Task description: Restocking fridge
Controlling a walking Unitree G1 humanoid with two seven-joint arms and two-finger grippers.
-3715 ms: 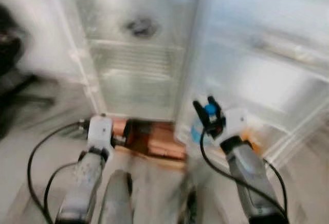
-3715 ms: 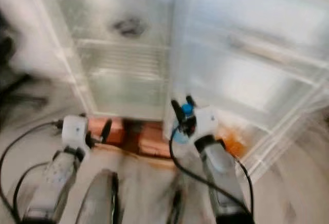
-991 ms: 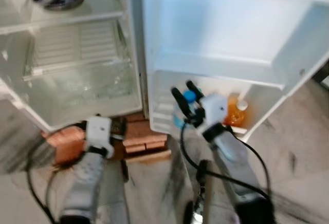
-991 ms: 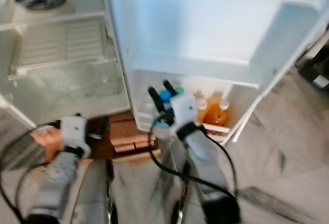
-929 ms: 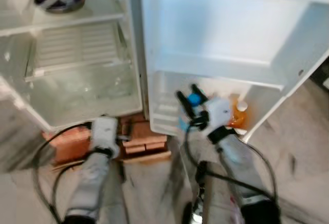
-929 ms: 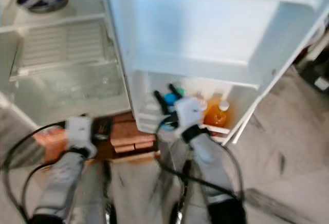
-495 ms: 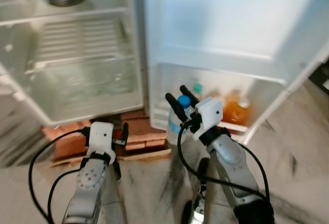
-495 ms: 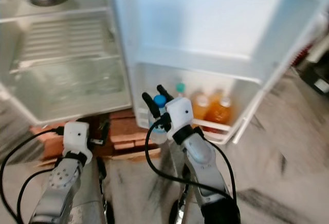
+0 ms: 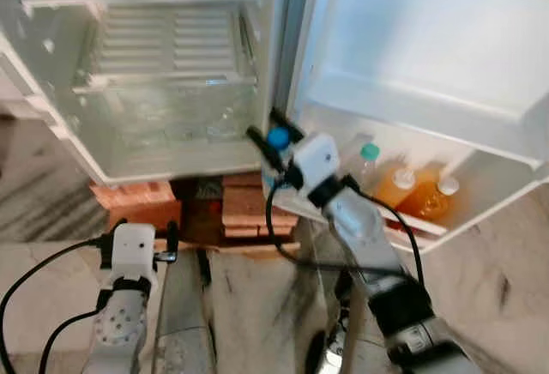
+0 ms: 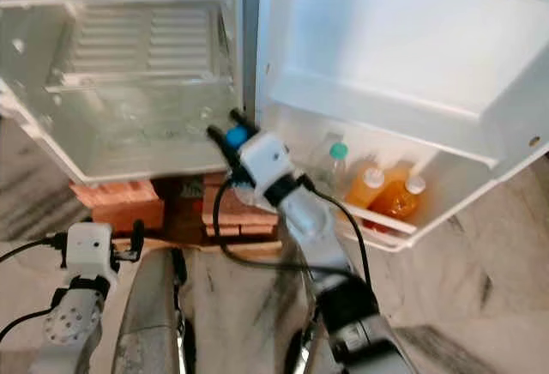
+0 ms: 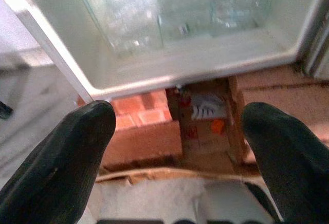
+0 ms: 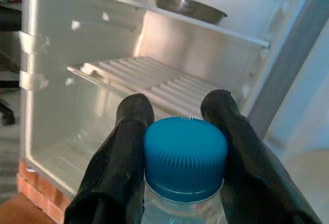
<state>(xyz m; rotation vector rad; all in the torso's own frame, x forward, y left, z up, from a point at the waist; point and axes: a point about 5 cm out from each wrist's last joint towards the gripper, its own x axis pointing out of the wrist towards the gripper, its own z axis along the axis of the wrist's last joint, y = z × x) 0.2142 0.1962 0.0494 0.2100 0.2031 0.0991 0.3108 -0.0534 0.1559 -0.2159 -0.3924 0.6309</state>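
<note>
Now | right tool (image 12: 177, 131) grips bottle (image 12: 185, 162) | fridge (image 9: 163, 65) on bricks (image 9: 137, 202)

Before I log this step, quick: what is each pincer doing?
Left pincer: open, holding nothing, low by the bricks.
Right pincer: shut on the blue-capped bottle.

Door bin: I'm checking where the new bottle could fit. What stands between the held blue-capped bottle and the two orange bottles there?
In the eye views, one clear bottle with a green cap stands between the blue-capped bottle in the right hand and the orange bottles.
</note>
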